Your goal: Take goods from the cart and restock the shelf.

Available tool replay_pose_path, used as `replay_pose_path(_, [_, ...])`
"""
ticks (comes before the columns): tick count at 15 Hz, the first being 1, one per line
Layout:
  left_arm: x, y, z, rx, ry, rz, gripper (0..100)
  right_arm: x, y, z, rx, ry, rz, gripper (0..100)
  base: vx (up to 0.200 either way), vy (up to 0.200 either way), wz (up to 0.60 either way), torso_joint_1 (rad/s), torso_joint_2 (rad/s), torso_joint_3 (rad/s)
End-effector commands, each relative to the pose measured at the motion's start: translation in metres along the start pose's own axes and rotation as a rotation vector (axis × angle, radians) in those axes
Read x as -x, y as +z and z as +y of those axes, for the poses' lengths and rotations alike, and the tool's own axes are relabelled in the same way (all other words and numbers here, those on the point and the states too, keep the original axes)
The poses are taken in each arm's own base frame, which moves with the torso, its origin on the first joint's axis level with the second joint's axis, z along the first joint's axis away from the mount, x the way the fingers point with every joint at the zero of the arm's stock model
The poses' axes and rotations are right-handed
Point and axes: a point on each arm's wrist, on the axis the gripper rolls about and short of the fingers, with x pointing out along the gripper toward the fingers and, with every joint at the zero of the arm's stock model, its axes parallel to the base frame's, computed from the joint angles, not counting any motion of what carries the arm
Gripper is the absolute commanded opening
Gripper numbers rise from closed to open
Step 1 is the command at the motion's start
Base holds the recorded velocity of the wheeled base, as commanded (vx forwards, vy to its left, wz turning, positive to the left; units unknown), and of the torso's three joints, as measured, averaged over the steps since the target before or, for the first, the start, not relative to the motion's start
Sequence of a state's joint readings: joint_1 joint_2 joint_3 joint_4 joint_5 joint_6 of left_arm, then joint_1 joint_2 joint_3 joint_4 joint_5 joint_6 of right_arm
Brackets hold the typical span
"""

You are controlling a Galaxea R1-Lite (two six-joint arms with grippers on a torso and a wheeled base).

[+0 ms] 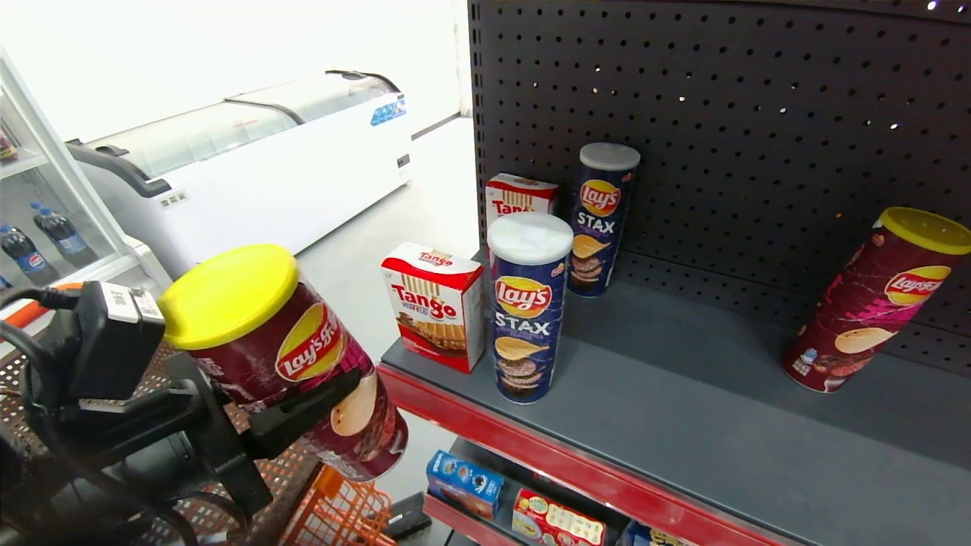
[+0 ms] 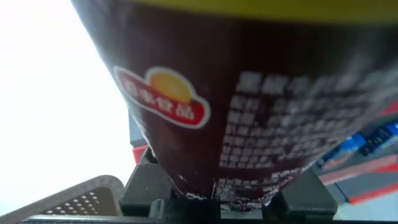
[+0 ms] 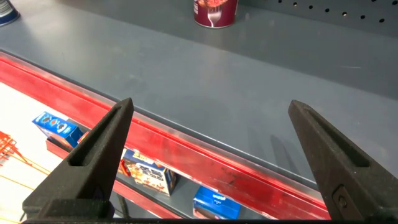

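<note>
Left gripper [image 1: 297, 413] has its jaws clamped on the maroon chips can [image 1: 312, 350], tilted over the orange cart [image 1: 345, 506], near-left of the shelf [image 1: 683, 409], which is part-stocked and awaits this one, while the right gripper [image 3: 211, 163] holds its jaws wide.

We've got the held can [image 1: 288, 356] in the left gripper [image 2: 224, 193], above the cart [image 1: 334, 500], left of the shelf [image 1: 683, 409]. On the shelf we see the front box [image 1: 436, 303] at the left edge, the front can [image 1: 527, 303] just right of it, and the back box [image 1: 520, 197] and back can [image 1: 603, 220] behind them. The right can [image 1: 872, 303] stands well apart, near the backboard [image 1: 758, 114].
</note>
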State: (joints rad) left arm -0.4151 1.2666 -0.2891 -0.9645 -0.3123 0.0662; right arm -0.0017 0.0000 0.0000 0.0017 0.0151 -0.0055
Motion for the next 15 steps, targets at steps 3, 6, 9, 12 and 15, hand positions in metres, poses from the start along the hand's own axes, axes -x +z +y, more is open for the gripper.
replay_pose_path(3, [-0.005, -0.002, -0.02, 0.016, -0.121, 0.065, 0, 0.0, 0.0, 0.0, 0.001, 0.0, 0.0, 100, 0.0, 0.0, 0.0, 0.0, 0.0, 0.0])
replay_pose_path(6, [-0.006, -0.006, -0.029, 0.003, -0.175, 0.101, 0, 0.0, 0.0, 0.0, 0.001, 0.0, 0.0, 100, 0.0, 0.0, 0.0, 0.0, 0.0, 0.0])
replay_pose_path(9, [-0.013, -0.005, -0.03, -0.015, -0.185, 0.104, 0, 0.0, 0.0, 0.0, 0.001, -0.001, 0.0, 100, 0.0, 0.0, 0.0, 0.0, 0.0, 0.0])
replay_pose_path(12, [-0.016, -0.003, -0.029, -0.016, -0.192, 0.096, 0, 0.0, 0.0, 0.0, 0.001, 0.0, 0.0, 100, 0.0, 0.0, 0.0, 0.0, 0.0, 0.0])
replay_pose_path(15, [-0.026, 0.008, -0.031, -0.032, -0.267, 0.058, 0, 0.0, 0.0, 0.0, 0.001, 0.0, 0.0, 100, 0.0, 0.0, 0.0, 0.0, 0.0, 0.0])
